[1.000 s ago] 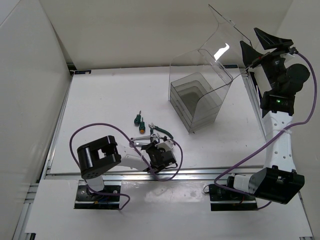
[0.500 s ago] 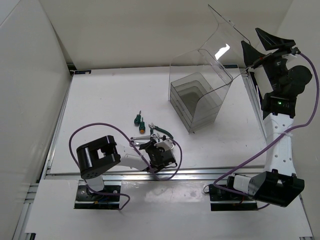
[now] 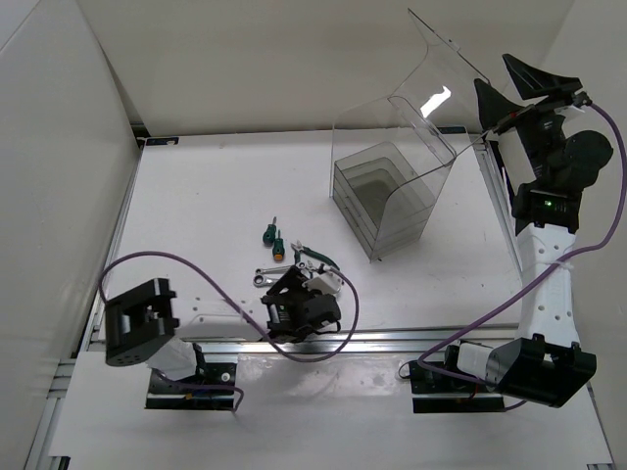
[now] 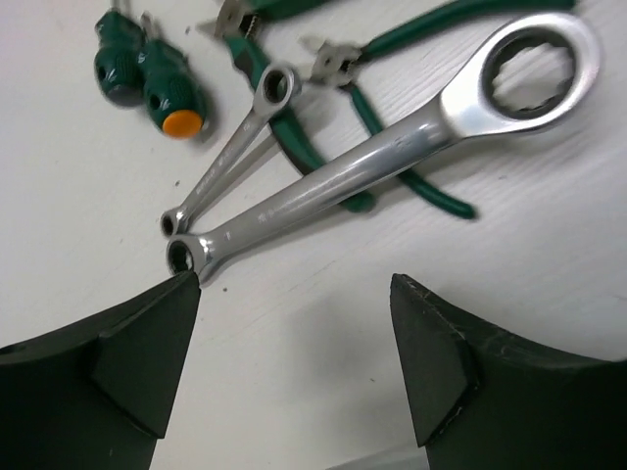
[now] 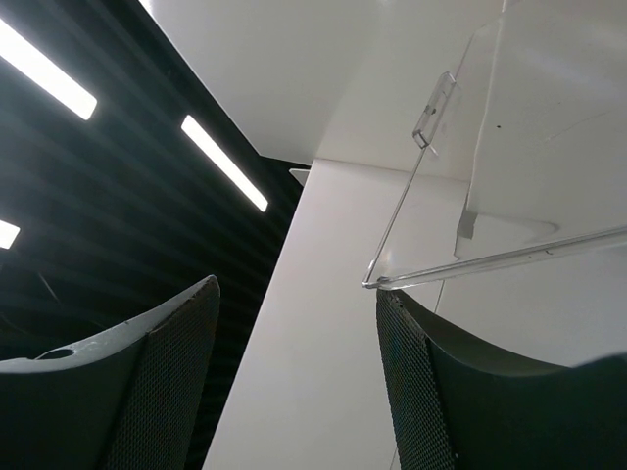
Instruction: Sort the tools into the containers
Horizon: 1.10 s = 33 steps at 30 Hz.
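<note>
Left hand open, lower frame; large wrench overlies pliers, small wrench alongside. Right hand open beside bin lid.

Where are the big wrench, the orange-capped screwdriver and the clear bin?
big wrench (image 4: pixel 358 164): left wrist view, middle of its shaft.
orange-capped screwdriver (image 4: pixel 168 90): left wrist view, green handle.
clear bin (image 3: pixel 411 211): top external view, curved front wall.

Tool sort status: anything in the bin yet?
Done: nothing; no tool is visible inside the clear bin. In hand: the left tool is open, low over the large wrench, gripping nothing; the right tool is open, up by the bin's raised lid. Left: that wrench, the small wrench, pliers and two screwdrivers, all lying on the table.
</note>
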Tool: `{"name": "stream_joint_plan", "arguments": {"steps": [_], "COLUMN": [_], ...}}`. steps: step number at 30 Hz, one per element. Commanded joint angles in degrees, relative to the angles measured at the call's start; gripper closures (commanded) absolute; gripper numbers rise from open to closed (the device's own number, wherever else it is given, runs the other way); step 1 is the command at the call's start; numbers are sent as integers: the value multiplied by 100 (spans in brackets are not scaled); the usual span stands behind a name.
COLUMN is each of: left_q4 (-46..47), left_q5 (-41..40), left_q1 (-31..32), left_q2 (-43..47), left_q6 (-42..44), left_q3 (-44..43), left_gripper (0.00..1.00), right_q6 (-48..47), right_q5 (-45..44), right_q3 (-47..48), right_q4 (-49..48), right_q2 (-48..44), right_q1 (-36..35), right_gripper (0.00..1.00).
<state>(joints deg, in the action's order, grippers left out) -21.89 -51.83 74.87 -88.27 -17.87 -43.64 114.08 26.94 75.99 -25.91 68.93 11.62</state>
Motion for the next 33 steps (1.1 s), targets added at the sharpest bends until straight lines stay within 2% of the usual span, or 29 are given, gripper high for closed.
{"name": "stream_joint_plan", "arguments": {"steps": [1,4,10,12,20,33], "left_q4": [465,1028,1116,1309,1556,1644], "left_q5": [908,1254,1614,1738,1387,1246], "left_q1": [19,19,19,19,28,27], "left_q2": [984,1163,513,355,-173,-840], "left_q6": [431,1065,1698,1760,1998,1910], "left_q3": [179,277,-154,-189,-461,-707], "left_gripper": [11,10,11,11,11,13], "right_q6": [1072,1178,1309,1353,1459,1441], "right_q5": [-233,-259,-207,-198,-22,-4], "right_q3": [48,-110,-356,-392,-233,-110], "right_q4": [-485,-608,-634,-634,-608,-511], "right_q2": [-142,-213,-406,-459,-494,-459], "right_q1": [51,95,253,332,535,596], "right_gripper": [32,32,32,32,32,32]}}
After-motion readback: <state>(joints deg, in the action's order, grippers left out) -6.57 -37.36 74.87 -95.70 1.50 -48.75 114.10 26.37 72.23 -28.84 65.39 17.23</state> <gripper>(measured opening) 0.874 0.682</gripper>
